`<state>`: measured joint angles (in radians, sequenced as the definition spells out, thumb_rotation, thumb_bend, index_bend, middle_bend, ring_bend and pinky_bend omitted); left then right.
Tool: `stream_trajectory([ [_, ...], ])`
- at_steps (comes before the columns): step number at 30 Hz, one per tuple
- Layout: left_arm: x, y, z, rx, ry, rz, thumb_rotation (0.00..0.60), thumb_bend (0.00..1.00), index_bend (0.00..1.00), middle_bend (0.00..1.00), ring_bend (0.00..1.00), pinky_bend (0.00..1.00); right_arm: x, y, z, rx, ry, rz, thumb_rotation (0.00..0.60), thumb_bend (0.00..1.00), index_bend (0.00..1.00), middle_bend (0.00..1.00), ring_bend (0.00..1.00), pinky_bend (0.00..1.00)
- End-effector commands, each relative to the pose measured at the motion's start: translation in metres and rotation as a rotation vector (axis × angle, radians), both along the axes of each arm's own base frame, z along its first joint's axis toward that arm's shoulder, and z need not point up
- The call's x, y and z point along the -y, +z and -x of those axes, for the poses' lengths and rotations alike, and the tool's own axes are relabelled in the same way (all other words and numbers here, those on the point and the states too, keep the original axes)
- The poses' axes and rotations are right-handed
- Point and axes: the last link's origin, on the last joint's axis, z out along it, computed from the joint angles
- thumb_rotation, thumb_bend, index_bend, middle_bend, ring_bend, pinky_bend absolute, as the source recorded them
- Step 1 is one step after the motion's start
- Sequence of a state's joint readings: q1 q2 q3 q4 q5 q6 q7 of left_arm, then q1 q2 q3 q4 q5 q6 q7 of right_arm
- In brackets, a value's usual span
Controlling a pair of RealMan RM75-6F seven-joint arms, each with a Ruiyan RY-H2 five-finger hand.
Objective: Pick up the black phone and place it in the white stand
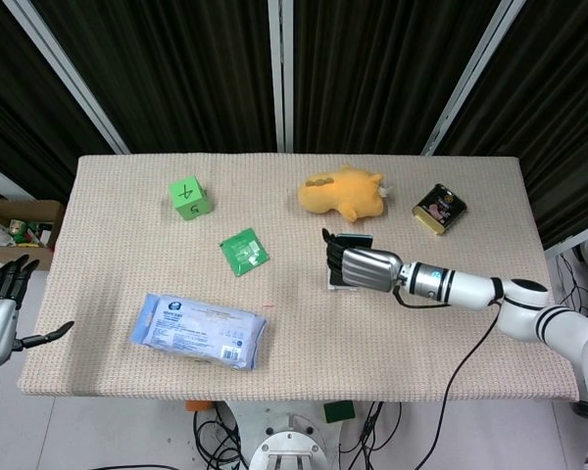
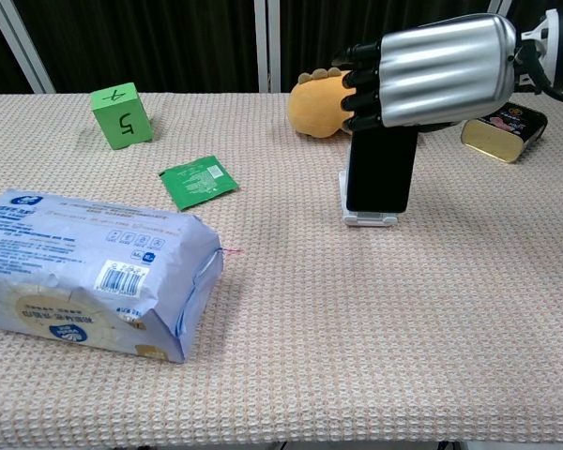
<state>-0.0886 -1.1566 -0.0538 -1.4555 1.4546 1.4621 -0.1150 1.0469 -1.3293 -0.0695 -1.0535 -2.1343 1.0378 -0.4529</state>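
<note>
In the stand [image 2: 369,218], just in front of the plush [image 2: 317,101], the phone [image 2: 382,171] stood upright, its top edge clamped in the right hand's [image 2: 432,73] curled fingers [image 2: 364,97]. Rigid, slick and glassy, it probably handles best by its edges. The left hand [image 1: 2,311] hung off-table, fingers apart.

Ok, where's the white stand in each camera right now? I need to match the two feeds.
Head view: the white stand is right of centre, mostly hidden under the right hand; only a sliver shows at the hand's lower left edge.
Chest view: the stand is right of centre, its base showing under the upright black phone.
Shared landmark: the yellow plush toy, just beyond the stand in both.
</note>
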Motion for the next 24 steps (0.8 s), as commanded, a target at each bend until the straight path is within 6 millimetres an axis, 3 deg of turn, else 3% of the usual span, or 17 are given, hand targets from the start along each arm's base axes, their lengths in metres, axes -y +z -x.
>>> stream_trajectory([
  [1, 0.0000, 0.0002, 0.0002, 0.000, 0.000, -0.001, 0.303, 0.05, 0.07, 0.01, 0.00, 0.09, -0.0009, -0.0018, -0.0010, -0.001, 0.004, -0.004, 0.600, 0.68, 0.75, 0.59, 0.59, 0.19],
  [17, 0.0002, 0.0004, 0.0004, -0.001, 0.000, -0.001, 0.310, 0.05, 0.07, 0.01, 0.00, 0.09, -0.0021, -0.0077, 0.0012, -0.006, -0.005, -0.014, 0.600, 0.67, 0.72, 0.57, 0.58, 0.19],
  [21, 0.0006, 0.0000, 0.0008, -0.001, 0.003, 0.000, 0.314, 0.05, 0.07, 0.01, 0.00, 0.09, -0.0001, -0.0081, 0.0017, -0.003, -0.030, -0.014, 0.600, 0.65, 0.58, 0.50, 0.51, 0.19],
  [24, 0.0007, 0.0005, 0.0010, -0.002, 0.004, -0.001, 0.318, 0.05, 0.07, 0.01, 0.00, 0.09, 0.0019, -0.0079, 0.0034, -0.014, -0.051, -0.005, 0.600, 0.56, 0.32, 0.36, 0.34, 0.15],
])
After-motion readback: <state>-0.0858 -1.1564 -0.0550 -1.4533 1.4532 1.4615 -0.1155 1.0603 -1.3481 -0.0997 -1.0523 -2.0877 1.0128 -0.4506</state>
